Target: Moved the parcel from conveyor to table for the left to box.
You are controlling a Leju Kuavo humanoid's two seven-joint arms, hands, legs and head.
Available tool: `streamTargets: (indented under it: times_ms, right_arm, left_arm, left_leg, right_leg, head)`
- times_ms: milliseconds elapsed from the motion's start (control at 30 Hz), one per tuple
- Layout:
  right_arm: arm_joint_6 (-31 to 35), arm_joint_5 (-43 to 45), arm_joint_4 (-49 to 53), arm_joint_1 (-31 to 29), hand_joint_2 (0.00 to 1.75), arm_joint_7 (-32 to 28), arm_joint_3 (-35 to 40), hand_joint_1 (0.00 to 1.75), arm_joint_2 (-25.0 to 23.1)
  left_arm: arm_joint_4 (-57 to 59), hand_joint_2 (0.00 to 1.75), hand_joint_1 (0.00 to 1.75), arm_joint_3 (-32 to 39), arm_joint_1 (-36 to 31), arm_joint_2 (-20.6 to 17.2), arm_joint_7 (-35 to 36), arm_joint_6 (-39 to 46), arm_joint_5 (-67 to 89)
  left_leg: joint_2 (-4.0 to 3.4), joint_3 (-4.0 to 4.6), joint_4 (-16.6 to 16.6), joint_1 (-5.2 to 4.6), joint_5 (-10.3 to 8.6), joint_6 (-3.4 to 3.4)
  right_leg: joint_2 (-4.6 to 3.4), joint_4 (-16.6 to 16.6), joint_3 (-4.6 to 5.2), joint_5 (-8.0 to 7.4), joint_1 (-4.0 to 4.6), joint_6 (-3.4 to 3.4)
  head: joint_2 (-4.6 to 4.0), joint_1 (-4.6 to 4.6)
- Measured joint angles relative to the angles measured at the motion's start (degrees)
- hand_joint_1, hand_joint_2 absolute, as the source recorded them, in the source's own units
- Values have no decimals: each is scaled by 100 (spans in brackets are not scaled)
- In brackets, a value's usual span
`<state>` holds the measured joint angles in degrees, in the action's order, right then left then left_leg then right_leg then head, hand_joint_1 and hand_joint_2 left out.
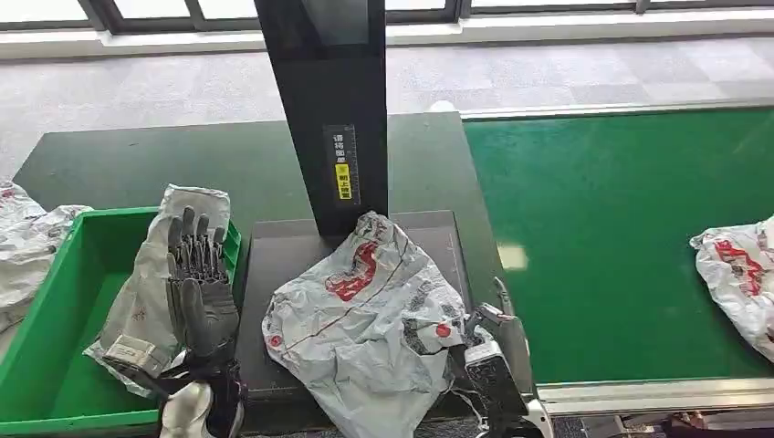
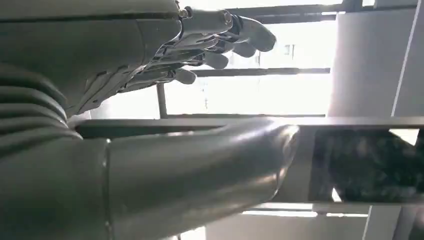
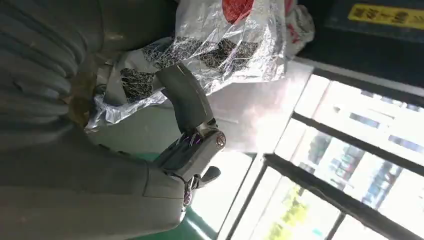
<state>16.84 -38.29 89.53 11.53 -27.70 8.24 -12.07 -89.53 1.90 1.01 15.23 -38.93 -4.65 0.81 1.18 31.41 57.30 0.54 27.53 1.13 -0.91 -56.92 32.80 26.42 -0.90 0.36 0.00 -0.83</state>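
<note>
Parcel [image 1: 365, 328] lies on the dark platform [image 1: 274, 274], between the left hand [image 1: 199, 292], raised with fingers spread and empty above the green box [image 1: 55, 365], and the right hand [image 1: 493, 351], whose grip I cannot tell; release cleanly, then withdraw rightward.

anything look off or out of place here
One thing: a parcel in the green bin is propped against the bin's right wall, its top poking over the rim rather than lying flat inside. The left hand hovers in front of it. The crumpled parcel on the dark platform overhangs its near edge.
</note>
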Motion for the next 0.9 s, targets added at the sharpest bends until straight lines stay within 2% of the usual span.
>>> streamTargets:
  times_ms: [300, 333, 433, 667, 900]
  right_arm:
    - [1178, 837, 1340, 513, 175, -1189, -105, 0, -122]
    - [1199, 866, 1436, 547, 0, -1202, -114, 0, -133]
    - [1285, 639, 1532, 575, 0, -901, -124, 0, -140]
    - [794, 217, 1027, 206, 0, -168, -243, 0, -140]
    - [493, -197, 738, -6, 0, 99, -352, 0, -175]
  left_arm:
    - [-201, 0, 0, 4, 52, 24, 0, 39, -201]
    - [-212, 0, 0, 7, 53, 24, 0, 39, -201]
    - [-256, 0, 0, 7, 72, 26, 0, 168, -201]
    - [-269, 0, 0, 9, 195, 33, 17, 426, -182]
    - [-229, 0, 0, 9, 187, 39, 105, 463, -140]
  left_leg:
    - [-3, -1, 0, 0, 0, 0]
    - [-3, -1, 0, 0, 0, 0]
    - [-4, -1, -1, 0, 0, 0]
    - [-6, -2, -1, 0, -2, 0]
    - [-5, -2, -1, 0, -2, 0]
  right_leg:
    - [0, 0, 0, 0, 0, 0]
    - [0, 0, 0, 0, 1, 0]
    - [-1, -1, -2, 0, 1, 0]
    - [-3, -1, -3, -2, 1, 0]
    - [-4, -1, -1, -2, 2, -1]
  head:
    - [0, 2]
    - [0, 2]
    - [0, 2]
    - [0, 0]
    - [0, 2]
